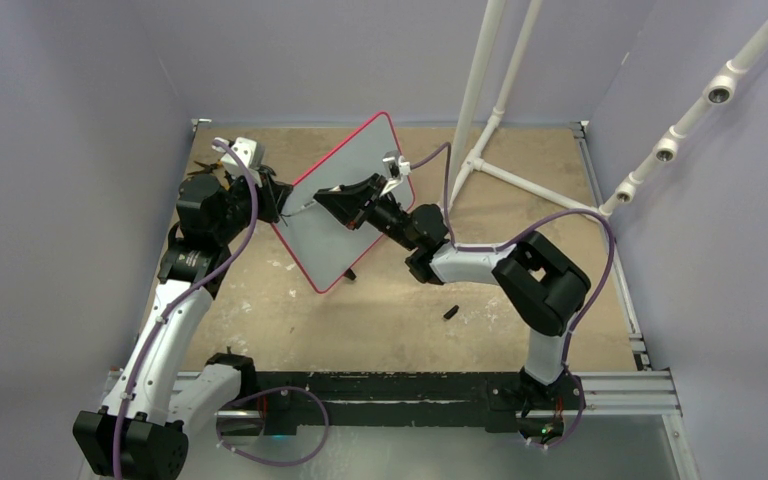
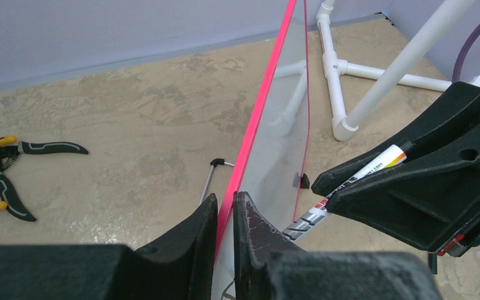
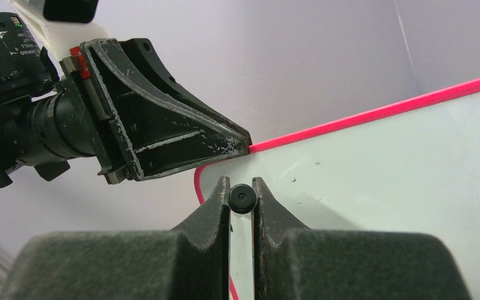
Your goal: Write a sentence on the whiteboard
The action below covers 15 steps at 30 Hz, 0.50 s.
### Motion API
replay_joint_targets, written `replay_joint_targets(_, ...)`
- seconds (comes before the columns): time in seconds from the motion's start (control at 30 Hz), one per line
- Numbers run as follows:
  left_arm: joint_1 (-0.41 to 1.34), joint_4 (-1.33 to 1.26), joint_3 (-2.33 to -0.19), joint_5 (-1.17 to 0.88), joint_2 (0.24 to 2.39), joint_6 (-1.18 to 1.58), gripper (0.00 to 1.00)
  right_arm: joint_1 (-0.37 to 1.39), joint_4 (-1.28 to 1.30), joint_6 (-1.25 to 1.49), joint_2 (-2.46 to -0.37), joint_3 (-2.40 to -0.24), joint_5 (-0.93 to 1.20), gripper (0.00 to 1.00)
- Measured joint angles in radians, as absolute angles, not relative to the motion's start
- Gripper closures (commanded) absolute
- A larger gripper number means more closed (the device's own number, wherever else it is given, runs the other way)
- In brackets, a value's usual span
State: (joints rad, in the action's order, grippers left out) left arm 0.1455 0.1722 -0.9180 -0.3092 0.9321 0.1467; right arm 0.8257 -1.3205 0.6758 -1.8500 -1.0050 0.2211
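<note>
1. The whiteboard [image 1: 335, 250] is seen a little toward 11 o'clock from the middle of the table [image 1: 390, 330]. It is set up steeply on its edge, and its white face is turned toward 4 o'clock.
2. The left gripper [image 2: 225, 203] is closed almost fully on the pink rim of the board, at the 9 o'clock side. One finger is pressed on each face of the board.
3. The right gripper [image 3: 242, 187] is closed tight on a marker [image 2: 380, 164], and its arm is reached in from 4 o'clock. In the right wrist view only the round black end of the marker is seen between the fingers.
4. The marker is pointed at the white face near the left gripper. It cannot be told whether the tip is touching.
5. A few small dark marks are seen on the face in the right wrist view. They cannot be read.
6. Pliers [image 2: 3, 172] with yellow and black handles are laid on the table near the 10 o'clock corner.
7. A white pipe frame [image 1: 480, 150] is placed at 1 o'clock, well apart from a small black piece [image 1: 451, 312] at 5 o'clock.
</note>
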Motion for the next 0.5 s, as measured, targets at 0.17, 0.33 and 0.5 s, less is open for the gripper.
replay_joint_targets(0.17, 0.145, 0.172, -0.918, -0.311, 0.932, 0.147, 0.87, 0.826, -1.314, 0.666, -1.846, -1.004, 0.219, 1.00)
replay_joint_targets(0.33, 0.144, 0.172, -0.918, -0.311, 0.932, 0.147, 0.87, 0.826, -1.314, 0.666, -1.846, -1.004, 0.227, 1.00)
replay_joint_targets(0.5, 0.144, 0.171, -0.918, -0.313, 0.932, 0.149, 0.87, 0.826, -1.314, 0.670, -1.847, -1.004, 0.237, 1.00)
